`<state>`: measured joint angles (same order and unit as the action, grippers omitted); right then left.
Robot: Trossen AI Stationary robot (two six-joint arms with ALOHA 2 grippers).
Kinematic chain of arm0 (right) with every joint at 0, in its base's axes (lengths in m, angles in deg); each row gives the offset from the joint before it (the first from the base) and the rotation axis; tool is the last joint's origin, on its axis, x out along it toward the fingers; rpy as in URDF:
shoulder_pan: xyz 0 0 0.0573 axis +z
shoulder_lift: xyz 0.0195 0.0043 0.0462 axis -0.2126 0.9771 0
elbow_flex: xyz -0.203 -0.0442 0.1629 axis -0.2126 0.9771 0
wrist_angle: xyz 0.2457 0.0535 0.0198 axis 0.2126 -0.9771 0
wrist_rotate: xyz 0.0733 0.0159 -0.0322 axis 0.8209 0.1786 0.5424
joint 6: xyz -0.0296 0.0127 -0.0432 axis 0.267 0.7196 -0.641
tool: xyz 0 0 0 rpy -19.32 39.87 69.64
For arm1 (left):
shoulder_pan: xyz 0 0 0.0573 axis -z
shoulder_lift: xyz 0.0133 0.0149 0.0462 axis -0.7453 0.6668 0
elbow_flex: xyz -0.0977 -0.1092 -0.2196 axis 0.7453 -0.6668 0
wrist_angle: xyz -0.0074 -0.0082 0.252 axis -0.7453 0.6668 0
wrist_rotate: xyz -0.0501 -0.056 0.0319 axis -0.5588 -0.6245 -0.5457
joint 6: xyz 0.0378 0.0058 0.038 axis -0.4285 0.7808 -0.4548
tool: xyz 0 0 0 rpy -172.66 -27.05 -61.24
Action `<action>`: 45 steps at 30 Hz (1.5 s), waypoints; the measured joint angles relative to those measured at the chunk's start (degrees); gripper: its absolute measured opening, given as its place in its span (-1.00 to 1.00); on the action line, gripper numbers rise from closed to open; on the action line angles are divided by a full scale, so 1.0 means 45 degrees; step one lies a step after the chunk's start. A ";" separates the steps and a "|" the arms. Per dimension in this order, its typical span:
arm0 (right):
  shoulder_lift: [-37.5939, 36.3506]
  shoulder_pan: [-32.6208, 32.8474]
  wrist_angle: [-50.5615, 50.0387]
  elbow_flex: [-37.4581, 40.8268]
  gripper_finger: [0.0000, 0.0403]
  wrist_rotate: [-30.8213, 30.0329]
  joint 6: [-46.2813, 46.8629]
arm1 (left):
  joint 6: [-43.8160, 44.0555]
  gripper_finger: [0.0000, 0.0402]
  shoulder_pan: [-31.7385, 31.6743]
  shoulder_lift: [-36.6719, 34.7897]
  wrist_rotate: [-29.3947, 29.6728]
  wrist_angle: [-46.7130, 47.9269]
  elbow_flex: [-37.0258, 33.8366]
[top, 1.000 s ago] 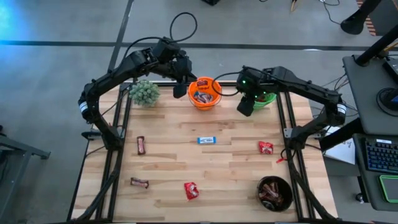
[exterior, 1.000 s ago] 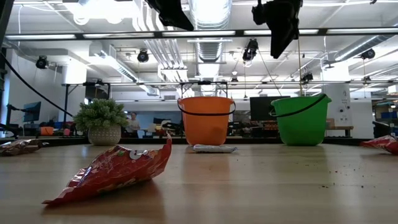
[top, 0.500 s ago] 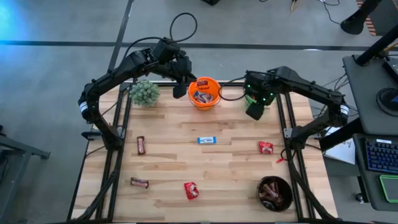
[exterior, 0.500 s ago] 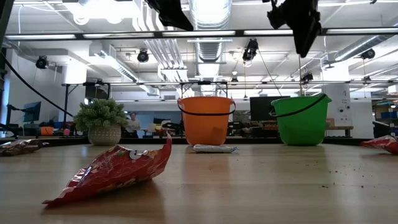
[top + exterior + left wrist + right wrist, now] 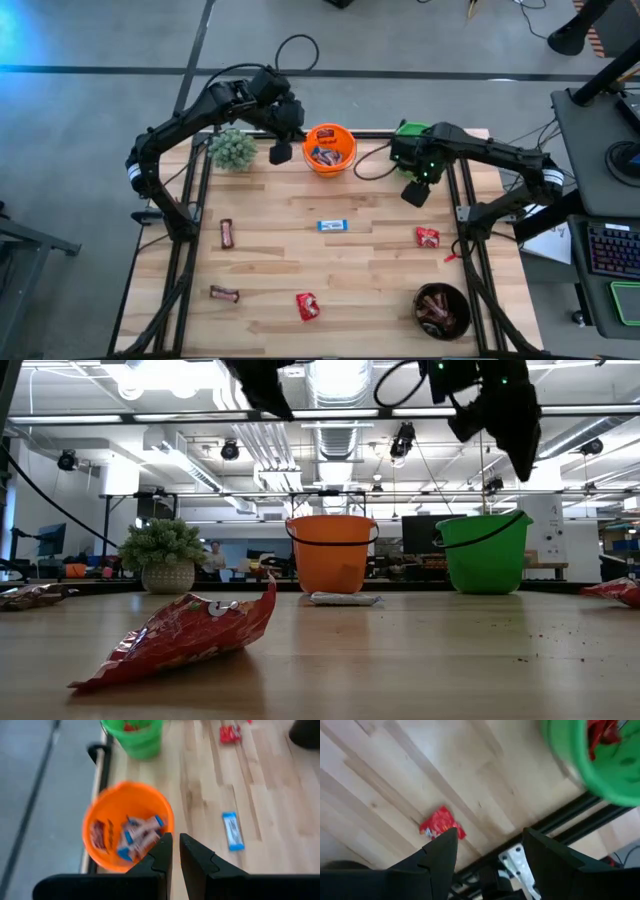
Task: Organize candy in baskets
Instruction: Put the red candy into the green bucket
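R tool [image 5: 415,192]: released, empty, hovering near green pail [image 5: 134,737].
L tool [image 5: 280,152]: clenched, empty, beside orange pail [image 5: 329,148].
Risk: red candy [image 5: 427,237] near worktop [image 5: 380,260] edge; could be pushed off by a skewed descent.

Overhead camera looks straight down; low camera looks level across the table [image 5: 420,660]; both show the orange pail [image 5: 329,148].

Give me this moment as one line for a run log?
left end effector: shut, empty, beside orange pail | right end effector: open, empty, beside green pail | loose candy: on table
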<state>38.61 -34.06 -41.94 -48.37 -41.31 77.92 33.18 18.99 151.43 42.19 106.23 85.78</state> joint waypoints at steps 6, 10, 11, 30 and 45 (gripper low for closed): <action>-0.0256 0.0213 0.0246 0.1402 0.06 0.0015 0.0268 | -0.0213 -0.91 -0.0015 -0.0062 -0.0001 0.1648 0.0000; -0.0602 0.0418 0.1084 0.2388 0.06 0.0324 0.0782 | -0.0259 -0.91 -0.0015 -0.0063 -0.0002 0.1961 0.0000; -0.0683 0.0474 0.1274 0.2650 0.06 0.0547 0.0933 | -0.0261 -0.91 -0.0015 -0.0063 -0.0005 0.1947 0.0000; -0.1137 0.3028 0.3594 0.5489 0.07 0.2338 0.2197 | -0.0267 -0.91 -0.0015 -0.0058 -0.0005 0.1881 0.0000; -0.1115 0.4799 0.4788 0.7005 0.08 0.2288 0.2759 | -0.0271 -0.91 -0.0015 -0.0053 -0.0010 0.1863 0.0000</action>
<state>33.59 -12.46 -20.39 -16.85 -31.01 90.33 31.96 18.93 151.19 42.15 114.61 85.78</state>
